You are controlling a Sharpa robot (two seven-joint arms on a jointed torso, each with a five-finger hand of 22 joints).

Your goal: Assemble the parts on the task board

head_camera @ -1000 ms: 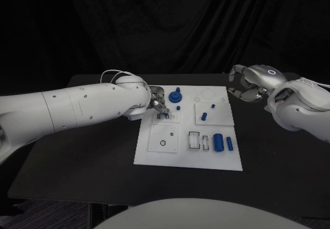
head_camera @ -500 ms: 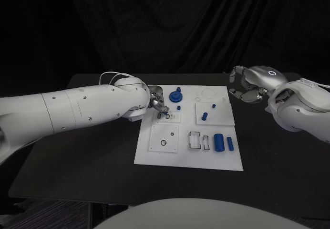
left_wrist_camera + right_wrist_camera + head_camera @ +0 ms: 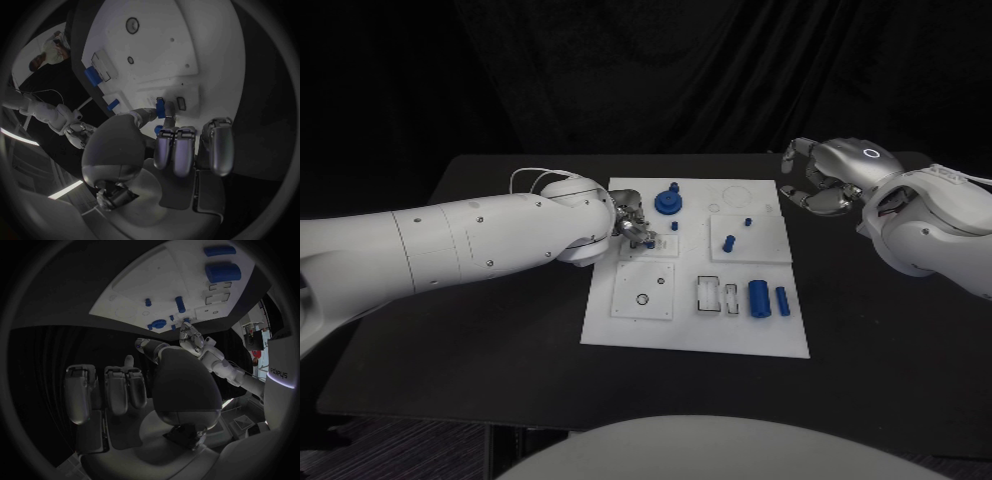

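The white task board (image 3: 697,332) lies in the middle of the black table. My left hand (image 3: 630,227) hovers over the board's far left corner and pinches a small blue part (image 3: 160,107) between thumb and fingertip, just above a small slotted plate (image 3: 187,95). A blue gear with a peg (image 3: 671,203) stands beside that hand. Two blue cylinders (image 3: 759,297) lie on the board's near right. My right hand (image 3: 822,182) hangs off the board's far right corner with fingers curled in, holding nothing.
Short blue pegs (image 3: 730,241) stand on the far right plate. Two empty rectangular frames (image 3: 711,293) sit on the near side, and two round holes are in the near plate. Bare black table (image 3: 473,340) surrounds the board.
My left hand has shifted slightly toward the near side, lower over the slotted plate, still pinching the blue part. The right hand has not moved.
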